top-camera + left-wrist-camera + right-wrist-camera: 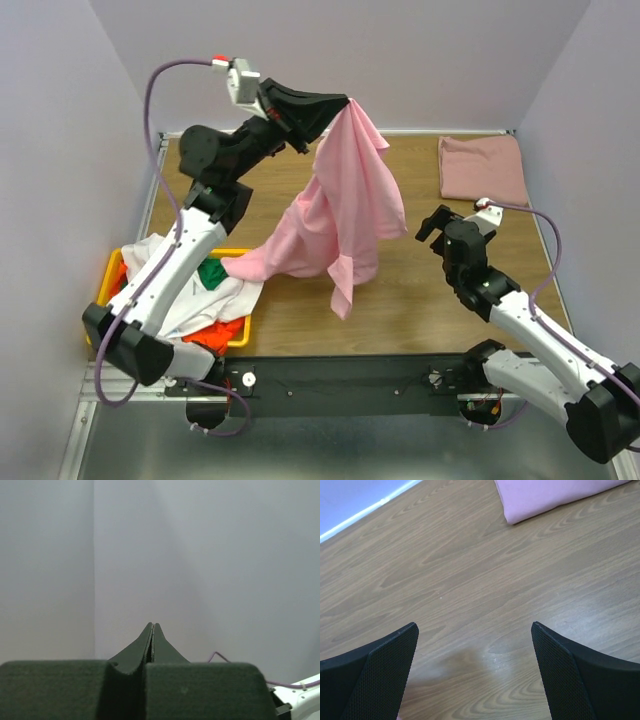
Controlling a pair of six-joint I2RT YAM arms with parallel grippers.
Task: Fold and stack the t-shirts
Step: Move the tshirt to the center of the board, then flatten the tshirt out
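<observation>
The left end effector [348, 102] is raised high over the far side of the counter [420, 310], closed on the bright pink t-shirt [345, 205]. In the left wrist view its fingers [159, 645] are pressed flat together, pointing at the wall. The shirt hangs down in loose folds. Its lower left part trails toward the yellow bin [108, 268], where it seems to rest on the heap, though the overhead angle makes that contact hard to confirm.

In the bin lie a white t-shirt [190, 292], a green one [212, 273] and an orange one [222, 332], crumpled together.

The right end effector [432, 222] hangs above bare wood with its jaws spread wide, gripping nothing. A dusty rose-pink t-shirt [483, 168] lies folded flat in the far right corner of the counter, well apart from the hanging shirt.
</observation>
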